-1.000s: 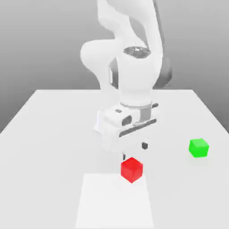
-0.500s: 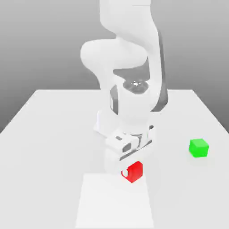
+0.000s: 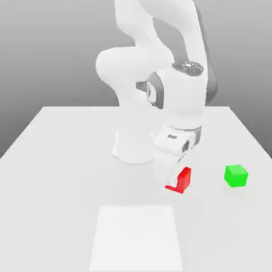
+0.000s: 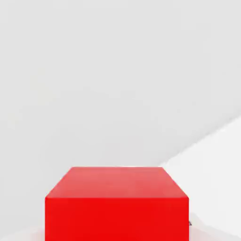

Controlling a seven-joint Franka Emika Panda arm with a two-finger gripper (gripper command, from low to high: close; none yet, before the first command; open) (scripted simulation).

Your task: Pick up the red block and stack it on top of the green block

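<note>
The claw [image 3: 175, 179] is pinching the red block [image 3: 184, 179].
In the exterior view, the red block is between the two sides of the claw, partly hidden by it, and the green block [image 3: 236, 176] is apart, toward the exterior view's right, on the surface [image 3: 64, 180]. In the hand view, the red block [image 4: 117, 212] is close before the camera, its top face and one side visible.

Red block [image 3: 184, 179] partly hidden by pincer [image 3: 173, 180].
</note>
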